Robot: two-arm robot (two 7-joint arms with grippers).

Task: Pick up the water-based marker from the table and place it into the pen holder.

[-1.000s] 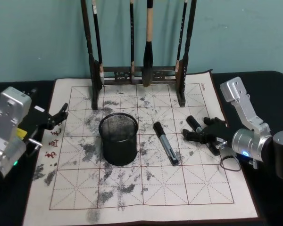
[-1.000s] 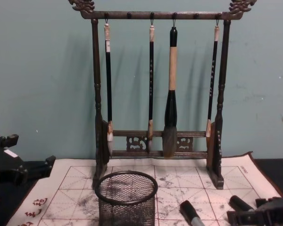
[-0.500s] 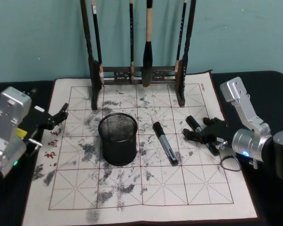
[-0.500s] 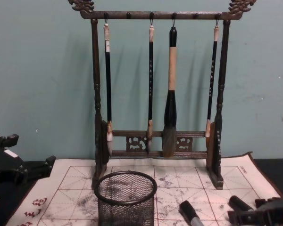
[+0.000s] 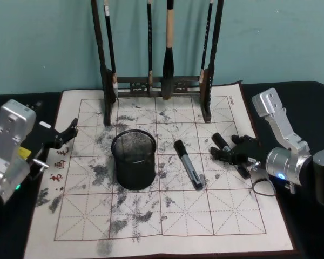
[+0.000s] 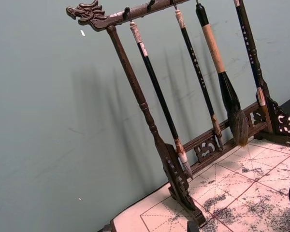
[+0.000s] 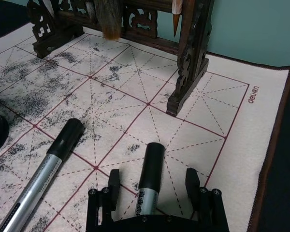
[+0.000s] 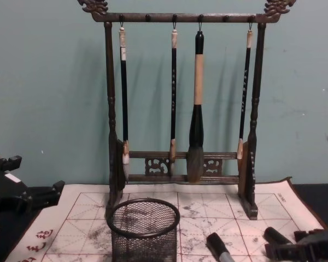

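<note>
Right pincer [image 7: 153, 178]: jaws apart, straddling the water-based marker [image 7: 152, 159], which lies flat on the mat [image 5: 151, 226], well right of the pen holder [image 5: 133, 159] | handling: light, stiff, slick round barrel (may roll), so clamp mid-barrel | left pincer [image 5: 67, 134]: parked at mat's left edge.

A black table [image 5: 308, 94] carries a pale felt mat [image 5: 167, 216] with a red grid and grey ink stains, its far right corner curling slightly. On the mat stand a wooden brush rack [image 5: 157, 83] at the far edge and a mesh pen holder [image 5: 133, 160] near the middle. A grey-barrelled marker [image 5: 188, 164] lies right of the holder, a second marker [image 5: 222, 141] farther right. A thin dark loop [image 5: 264, 188], possibly a cable, lies at the mat's right border.
</note>
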